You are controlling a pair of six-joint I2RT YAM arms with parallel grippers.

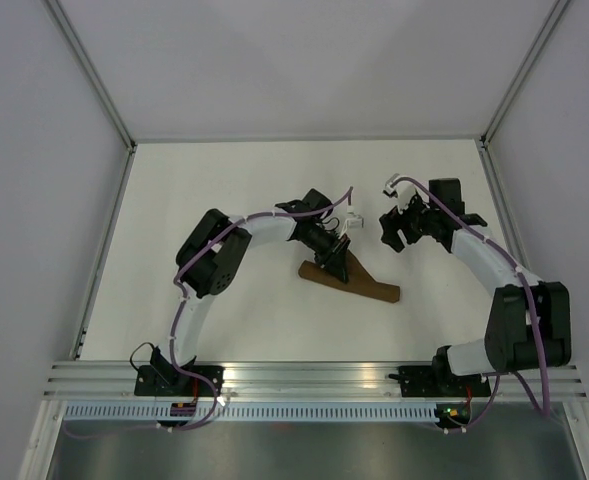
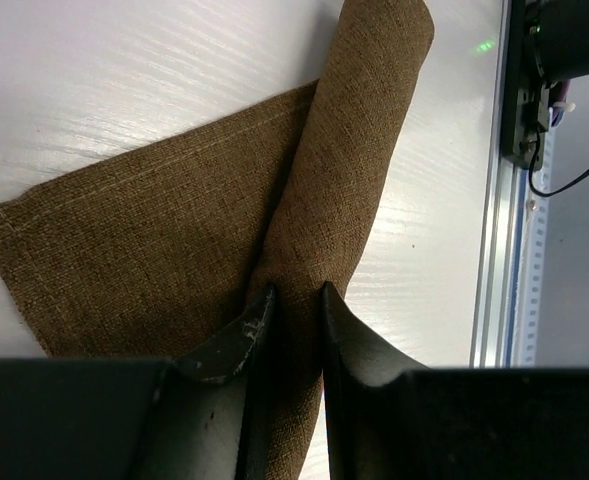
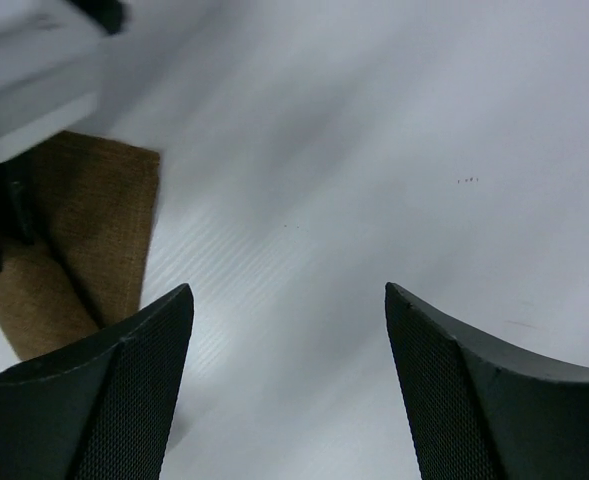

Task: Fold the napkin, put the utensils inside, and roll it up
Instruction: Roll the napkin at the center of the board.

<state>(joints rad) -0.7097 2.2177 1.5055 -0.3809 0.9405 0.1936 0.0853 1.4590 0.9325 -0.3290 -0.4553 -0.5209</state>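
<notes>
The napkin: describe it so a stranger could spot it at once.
Start at the white table. Near its middle lies the napkin, a coarse brown cloth partly rolled into a tube, one flat flap sticking out. It is the only brown thing there, pinched by the left claw; the right claw hangs open, apart.

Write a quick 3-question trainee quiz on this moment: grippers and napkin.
1. True or false: the right gripper is shut on the napkin.
2. What does the left gripper pinch? A) the napkin's rolled part B) a fork C) nothing
3. Short answer: is the napkin fully rolled?

Key: 1 false, it is open and off the cloth. 2 A. 3 no, a flat flap sticks out beside the roll.
</notes>
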